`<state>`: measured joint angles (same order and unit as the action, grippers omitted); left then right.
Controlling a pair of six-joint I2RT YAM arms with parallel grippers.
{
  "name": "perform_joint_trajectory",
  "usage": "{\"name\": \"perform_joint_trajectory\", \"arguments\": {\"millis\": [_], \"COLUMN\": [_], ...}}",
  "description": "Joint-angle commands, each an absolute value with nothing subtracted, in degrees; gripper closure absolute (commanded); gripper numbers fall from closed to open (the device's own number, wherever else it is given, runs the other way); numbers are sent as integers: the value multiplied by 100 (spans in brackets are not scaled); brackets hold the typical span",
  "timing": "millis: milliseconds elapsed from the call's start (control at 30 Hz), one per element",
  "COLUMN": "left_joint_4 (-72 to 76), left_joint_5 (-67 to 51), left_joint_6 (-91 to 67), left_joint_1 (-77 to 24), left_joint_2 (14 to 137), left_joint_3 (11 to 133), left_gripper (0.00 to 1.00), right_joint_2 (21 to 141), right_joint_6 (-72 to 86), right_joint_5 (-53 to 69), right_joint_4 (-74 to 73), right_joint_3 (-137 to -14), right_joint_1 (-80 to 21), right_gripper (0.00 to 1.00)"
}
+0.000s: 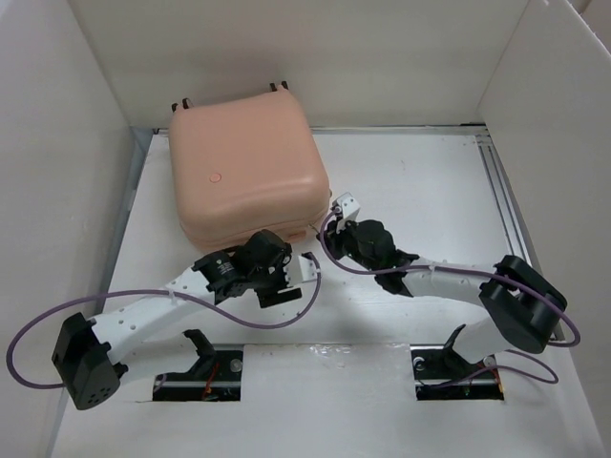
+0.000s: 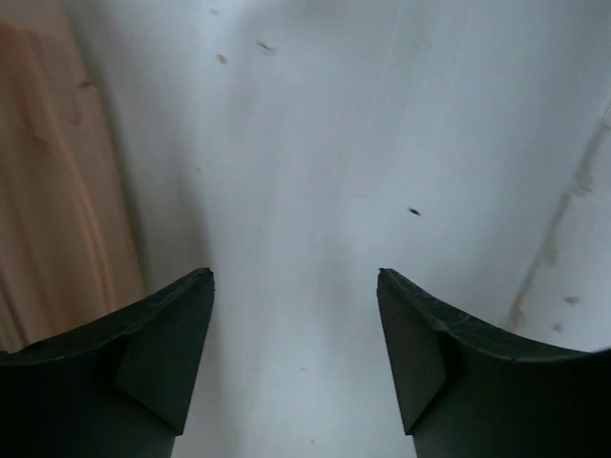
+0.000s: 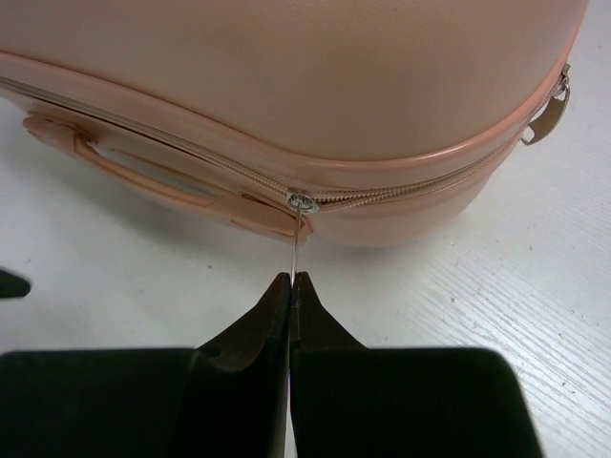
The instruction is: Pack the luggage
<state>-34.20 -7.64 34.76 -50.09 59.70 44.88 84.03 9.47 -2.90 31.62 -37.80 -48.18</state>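
Observation:
The luggage (image 1: 243,157), a peach-pink hard-shell case, lies shut at the back left of the table. The right wrist view shows its near side (image 3: 315,86), with the zip line and a pink handle (image 3: 143,167). My right gripper (image 3: 290,277) is shut on the thin metal zipper pull (image 3: 299,234), which hangs from the slider (image 3: 302,200); from above, this gripper (image 1: 325,229) is at the case's front right corner. My left gripper (image 1: 279,282) stands open just in front of the case. In its own view the left gripper (image 2: 296,277) holds nothing over the bare table, with the luggage (image 2: 38,172) at the left edge.
White walls enclose the table on three sides. A metal rail (image 1: 501,191) runs along the right side. A second zipper pull (image 3: 544,110) hangs at the case's right end. Purple cables loop beside both arms, and two cut-outs (image 1: 200,372) (image 1: 458,372) sit at the near edge.

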Motion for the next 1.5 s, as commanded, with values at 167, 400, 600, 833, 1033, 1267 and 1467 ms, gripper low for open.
{"name": "perform_joint_trajectory", "arguments": {"millis": [167, 400, 600, 833, 1033, 1267, 1467], "left_joint_4": [-1557, -847, -360, -280, -589, -1485, -1942], "left_joint_5": [1071, 1247, 1434, 1259, 959, 1404, 2601], "left_joint_6": [3349, 3419, 3472, 3594, 3595, 3271, 3217], "left_joint_1": [-4966, -4772, -4527, -4526, -4474, -5112, -5484], "left_joint_2": [6134, 6829, 7391, 8497, 8351, 6956, 6863], "left_joint_3": [3991, 3727, 3805, 3858, 3858, 4261, 4746], "left_gripper": [29, 30, 29, 43, 100, 45, 19], "right_joint_2": [8297, 8297, 8297, 8350, 8350, 8402, 8455], "right_joint_6": [1107, 1107, 1107, 1107, 1055, 1002, 949], "right_joint_5": [-316, -316, -255, -255, -255, -202, -149], "right_joint_4": [3331, 3226, 3226, 3226, 3226, 3173, 3173], "right_joint_3": [-3867, -3814, -3762, -3762, -3814, -3867, -3920], "right_joint_1": [-5106, -5106, -5106, -5106, -5106, -5054, -5001], "right_gripper": [100, 100, 100, 100, 100, 100, 100]}}
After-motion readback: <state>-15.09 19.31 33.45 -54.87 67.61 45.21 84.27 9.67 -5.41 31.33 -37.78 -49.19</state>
